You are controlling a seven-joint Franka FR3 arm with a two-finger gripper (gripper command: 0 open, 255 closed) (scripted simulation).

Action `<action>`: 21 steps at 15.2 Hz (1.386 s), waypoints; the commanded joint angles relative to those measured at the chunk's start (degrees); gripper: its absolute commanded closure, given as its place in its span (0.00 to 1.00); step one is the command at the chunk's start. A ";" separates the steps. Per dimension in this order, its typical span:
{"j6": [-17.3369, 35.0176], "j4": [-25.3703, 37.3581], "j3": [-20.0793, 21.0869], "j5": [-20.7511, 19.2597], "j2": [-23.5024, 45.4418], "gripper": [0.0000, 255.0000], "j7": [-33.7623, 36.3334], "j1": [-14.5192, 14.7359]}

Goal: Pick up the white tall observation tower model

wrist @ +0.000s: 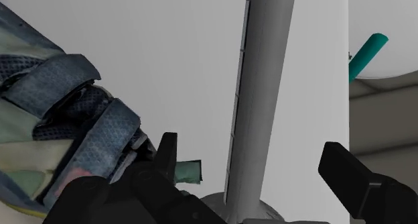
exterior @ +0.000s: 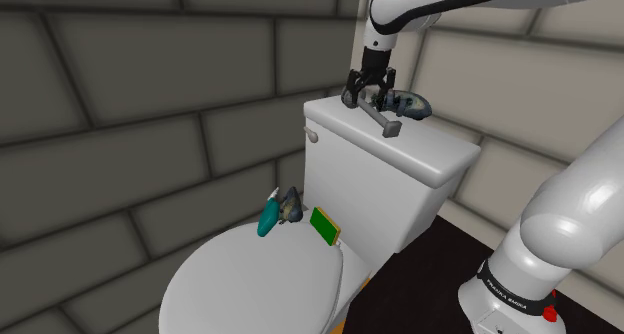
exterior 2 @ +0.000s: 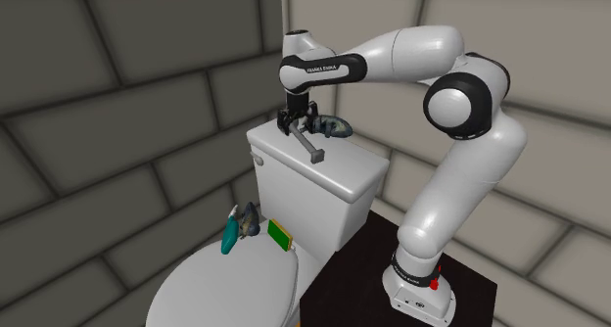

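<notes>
Wrist view: the tower model is seen as a pale grey shaft running between the fingers of the gripper, which stand apart and are not seen to touch it.
Tower location: the model is laid flat on the toilet tank lid, just beside a strapped sandal.
Step in hand: the closing grasp is judged to be due; the lift is not yet done.
Alignment: the shaft is to be kept centred between the fingers, and the hand is to be set low enough for a full-pad grip.
Closure: the fingers are to be brought together squarely across the shaft, as a round body may roll.
Clearance: the sandal is to be left untouched by the nearer finger.
Lift: a slow vertical rise is advised, since the grasp appears to be near one end and the model may tip.
</notes>
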 commanded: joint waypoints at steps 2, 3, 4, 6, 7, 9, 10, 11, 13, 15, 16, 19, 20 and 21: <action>2.34 -1.97 0.02 -0.02 0.34 0.00 0.19 0.02; 2.78 -2.36 0.02 -0.02 0.39 0.00 0.21 0.02; 2.78 -2.35 0.02 -0.02 0.40 0.00 0.21 0.02; 2.76 -2.39 0.02 -0.03 0.34 1.00 0.21 0.02; 2.77 -2.41 0.02 -0.03 0.33 1.00 0.21 0.02; 2.76 -2.39 0.02 -0.03 0.34 1.00 0.21 0.02; 2.76 -2.40 0.02 -0.03 0.34 1.00 0.21 0.02; 2.77 -2.40 0.02 -0.03 0.34 1.00 0.20 0.02; 2.77 -2.40 0.02 -0.03 0.34 1.00 0.20 0.02; 2.01 -1.69 0.03 -0.01 0.30 1.00 0.18 0.02; 1.25 -1.01 0.04 0.00 0.21 1.00 0.15 0.02; -1.05 1.12 0.07 0.04 0.04 1.00 0.06 0.04; -1.82 1.85 0.07 0.05 0.00 1.00 0.03 0.04; -2.59 2.60 0.08 0.06 -0.02 1.00 0.00 0.05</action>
